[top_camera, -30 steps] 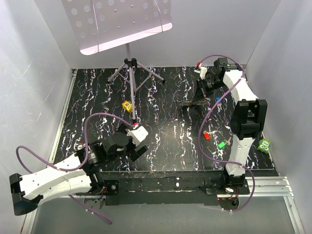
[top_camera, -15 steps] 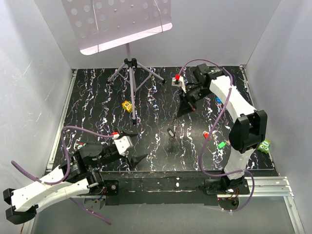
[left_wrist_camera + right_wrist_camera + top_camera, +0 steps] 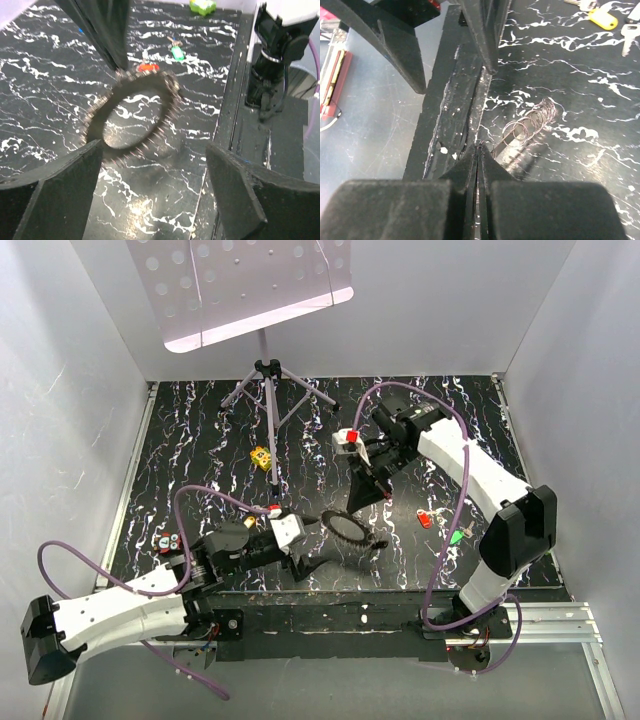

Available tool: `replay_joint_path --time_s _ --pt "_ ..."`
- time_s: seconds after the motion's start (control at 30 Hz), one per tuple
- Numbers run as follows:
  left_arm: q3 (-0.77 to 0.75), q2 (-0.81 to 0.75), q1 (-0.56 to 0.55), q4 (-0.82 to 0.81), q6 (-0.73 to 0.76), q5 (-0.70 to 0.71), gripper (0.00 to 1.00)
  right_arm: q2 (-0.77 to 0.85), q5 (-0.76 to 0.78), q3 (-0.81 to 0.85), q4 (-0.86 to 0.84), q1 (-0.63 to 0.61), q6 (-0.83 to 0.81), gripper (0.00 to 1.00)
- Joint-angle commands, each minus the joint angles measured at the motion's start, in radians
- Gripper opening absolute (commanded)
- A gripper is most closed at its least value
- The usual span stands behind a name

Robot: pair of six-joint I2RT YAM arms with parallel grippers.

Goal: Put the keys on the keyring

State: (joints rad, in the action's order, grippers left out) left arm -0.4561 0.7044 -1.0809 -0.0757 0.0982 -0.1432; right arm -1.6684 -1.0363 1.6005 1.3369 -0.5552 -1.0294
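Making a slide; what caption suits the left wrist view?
Right tool holds the keyring before the open left tool; red key and green key lie beyond.

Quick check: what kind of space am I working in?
Likely an enclosed lab robot cell: plain white walls box in a black marbled tabletop, and a perforated panel on a tripod stands at the back.

The black, white-veined table (image 3: pixel 200 440) gleams glossy and smooth. The wide dark keyring's coppery wire coil (image 3: pixel 530 125) glints faintly, and the black fingers (image 3: pixel 50 200) look matt and grainy.
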Motion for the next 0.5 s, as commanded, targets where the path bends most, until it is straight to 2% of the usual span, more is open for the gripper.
replay_joint_path --time_s 0.0,0.23,0.37,0.47 --pt "0.017 -0.028 0.004 -0.164 -0.014 0.042 0.79 0.015 -0.082 -0.024 0.151 -0.031 -0.049 0.01" --pt "0.022 0.073 0.004 -0.205 -0.068 -0.001 0.56 -0.045 -0.13 -0.019 0.208 -0.038 -0.106 0.01" --pt "0.03 0.115 0.004 -0.242 -0.052 0.014 0.55 -0.051 -0.145 -0.024 0.219 -0.046 -0.121 0.01" --pt "0.027 0.138 0.004 -0.262 -0.034 0.039 0.5 -0.057 -0.145 -0.028 0.219 -0.049 -0.124 0.01"
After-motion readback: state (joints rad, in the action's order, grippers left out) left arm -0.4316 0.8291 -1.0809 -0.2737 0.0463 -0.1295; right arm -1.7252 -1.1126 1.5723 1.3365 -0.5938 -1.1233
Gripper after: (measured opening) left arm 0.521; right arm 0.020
